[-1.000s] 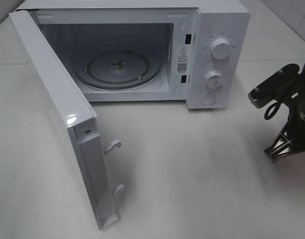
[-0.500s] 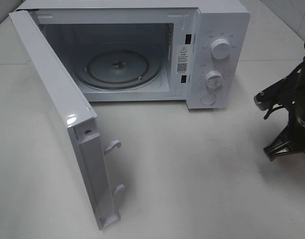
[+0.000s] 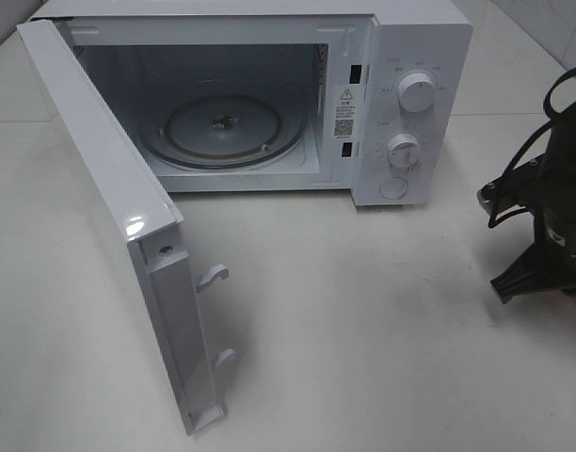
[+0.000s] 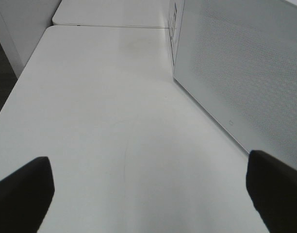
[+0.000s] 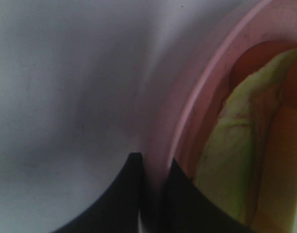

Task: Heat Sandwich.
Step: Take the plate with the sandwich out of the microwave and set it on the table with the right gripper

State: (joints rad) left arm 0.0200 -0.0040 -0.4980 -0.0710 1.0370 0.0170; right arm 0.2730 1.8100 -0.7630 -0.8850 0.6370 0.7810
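The right hand (image 5: 151, 194) is clamped on the rim of a round pink plate (image 5: 187, 121) carrying the sandwich (image 5: 236, 160), right of the white microwave (image 3: 401, 104). Its door (image 3: 109, 217) swings open over the white desk (image 3: 363, 330). The left hand (image 4: 148, 194) gapes wide beside the microwave.

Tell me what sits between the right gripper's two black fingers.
The right wrist view shows the round pink plate's rim pinched between the right gripper's fingers.

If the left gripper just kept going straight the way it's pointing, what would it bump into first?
Probably nothing soon: ahead of the open left gripper lies bare white table, with the microwave door passing alongside. Depth is hard to judge.
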